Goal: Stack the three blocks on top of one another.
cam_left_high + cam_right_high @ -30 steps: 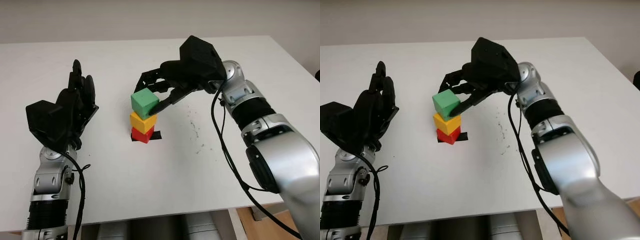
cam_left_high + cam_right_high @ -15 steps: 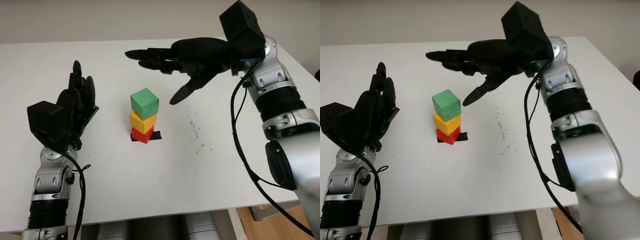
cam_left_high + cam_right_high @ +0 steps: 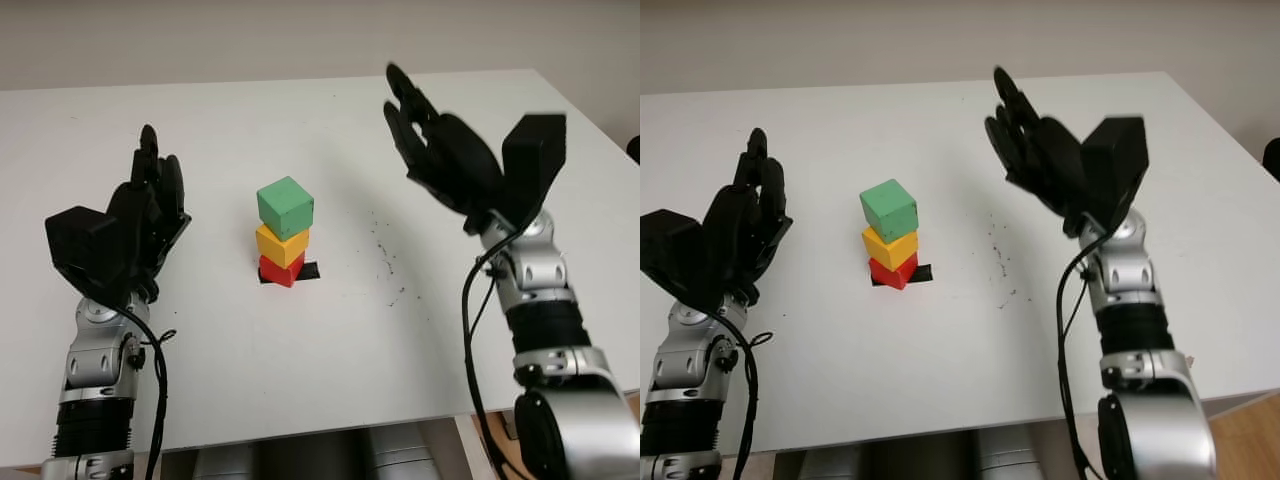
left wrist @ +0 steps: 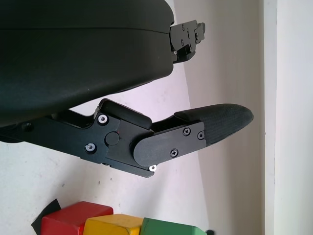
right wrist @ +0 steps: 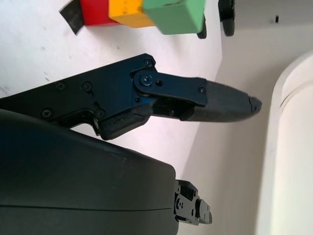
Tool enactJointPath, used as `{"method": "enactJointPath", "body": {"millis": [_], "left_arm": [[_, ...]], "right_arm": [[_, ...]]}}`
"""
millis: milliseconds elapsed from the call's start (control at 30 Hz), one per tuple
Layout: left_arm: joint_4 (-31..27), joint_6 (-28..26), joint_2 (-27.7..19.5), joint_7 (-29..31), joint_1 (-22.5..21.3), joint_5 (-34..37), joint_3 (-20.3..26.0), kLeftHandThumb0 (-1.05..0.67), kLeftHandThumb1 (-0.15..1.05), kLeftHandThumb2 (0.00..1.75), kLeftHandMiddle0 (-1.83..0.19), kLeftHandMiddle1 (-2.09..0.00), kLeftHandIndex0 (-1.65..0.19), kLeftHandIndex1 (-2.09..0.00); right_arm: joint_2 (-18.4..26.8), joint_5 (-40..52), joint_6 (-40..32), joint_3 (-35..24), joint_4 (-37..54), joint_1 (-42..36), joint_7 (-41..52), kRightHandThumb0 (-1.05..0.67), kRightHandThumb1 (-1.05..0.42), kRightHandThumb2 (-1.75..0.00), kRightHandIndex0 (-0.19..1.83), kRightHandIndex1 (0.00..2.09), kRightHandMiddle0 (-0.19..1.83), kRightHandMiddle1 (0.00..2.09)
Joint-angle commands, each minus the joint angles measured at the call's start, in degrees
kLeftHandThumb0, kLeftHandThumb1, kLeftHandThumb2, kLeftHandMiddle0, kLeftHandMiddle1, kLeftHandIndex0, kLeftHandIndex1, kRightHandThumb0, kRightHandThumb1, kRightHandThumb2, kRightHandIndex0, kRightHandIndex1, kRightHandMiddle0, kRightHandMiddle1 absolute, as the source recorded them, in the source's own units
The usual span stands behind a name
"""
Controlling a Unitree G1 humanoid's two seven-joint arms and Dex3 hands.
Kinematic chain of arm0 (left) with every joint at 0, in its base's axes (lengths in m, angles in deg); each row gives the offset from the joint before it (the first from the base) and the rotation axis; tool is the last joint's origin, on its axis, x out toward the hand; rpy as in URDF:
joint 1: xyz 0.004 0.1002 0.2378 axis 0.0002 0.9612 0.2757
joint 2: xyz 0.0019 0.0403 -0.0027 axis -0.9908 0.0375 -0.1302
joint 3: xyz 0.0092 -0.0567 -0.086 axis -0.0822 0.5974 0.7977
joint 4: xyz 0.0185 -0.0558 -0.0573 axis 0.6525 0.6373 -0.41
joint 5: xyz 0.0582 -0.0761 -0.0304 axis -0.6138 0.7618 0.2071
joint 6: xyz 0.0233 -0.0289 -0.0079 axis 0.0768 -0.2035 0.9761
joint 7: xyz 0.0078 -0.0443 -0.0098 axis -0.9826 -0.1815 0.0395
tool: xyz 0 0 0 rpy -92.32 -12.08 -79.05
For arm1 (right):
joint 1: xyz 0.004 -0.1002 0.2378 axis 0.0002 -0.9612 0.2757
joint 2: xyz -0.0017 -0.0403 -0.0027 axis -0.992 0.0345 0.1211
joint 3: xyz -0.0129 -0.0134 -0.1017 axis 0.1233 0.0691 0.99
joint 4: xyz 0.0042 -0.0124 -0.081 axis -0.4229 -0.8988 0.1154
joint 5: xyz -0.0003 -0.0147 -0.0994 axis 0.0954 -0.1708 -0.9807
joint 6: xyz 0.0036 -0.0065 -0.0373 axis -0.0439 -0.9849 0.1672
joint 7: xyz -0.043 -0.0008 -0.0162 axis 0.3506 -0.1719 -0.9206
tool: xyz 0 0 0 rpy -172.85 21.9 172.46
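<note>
Blocks form one column near the middle of the white rectangular table [image 3: 330,370]: the red cube block [image 3: 280,270] sits on a black tape mark [image 3: 306,271], the yellow cube block [image 3: 282,244] rests on it, and the green cube block [image 3: 285,206] tops the column, turned slightly against the yellow one. The black three-finger left hand [image 3: 125,230] is raised left of the stack, released and holding nothing. The black three-finger right hand [image 3: 450,160] is raised right of the stack, well apart from it, released and holding nothing.
</note>
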Motion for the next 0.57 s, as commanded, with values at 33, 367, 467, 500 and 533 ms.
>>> {"method": "enactJointPath", "body": {"millis": [33,367,467,500,533], "left_arm": [[0.4,1.1,0.0,0.4,0.5,0.1,-0.2,-0.85,1.05,0.73,0.19,0.00,0.19,0.00],[0.1,3.2,1.1,0.7,2.7,0.0,-0.8,-0.86,1.05,0.78,0.19,0.00,0.19,0.00],[-0.8,3.3,1.4,0.6,3.3,0.0,-0.9,-0.85,1.05,0.77,0.19,0.00,0.19,0.00],[-1.1,3.3,1.5,0.5,3.5,-0.1,-0.9,-0.85,1.05,0.76,0.19,0.00,0.19,0.00],[-1.4,3.4,1.6,0.4,3.7,-0.1,-0.9,-0.85,1.05,0.76,0.19,0.00,0.19,0.00]], "right_arm": [[-2.1,1.4,0.0,-1.0,0.4,-1.7,-2.7,-0.81,-1.05,-0.73,-0.19,0.00,-0.19,0.00],[-5.9,1.5,0.9,0.1,0.1,-3.1,-7.6,-0.80,-1.05,-0.73,-0.19,0.00,-0.19,0.00],[-6.4,1.6,0.0,0.6,0.6,-3.0,-8.2,-0.79,-1.05,-0.73,-0.19,0.00,-0.19,0.00],[-6.5,1.6,-0.3,0.8,0.9,-3.1,-8.2,-0.79,-1.05,-0.74,-0.19,0.00,-0.19,0.00],[-6.6,1.6,-0.6,0.9,1.2,-3.2,-8.3,-0.78,-1.05,-0.74,-0.19,0.00,-0.19,0.00]]}}
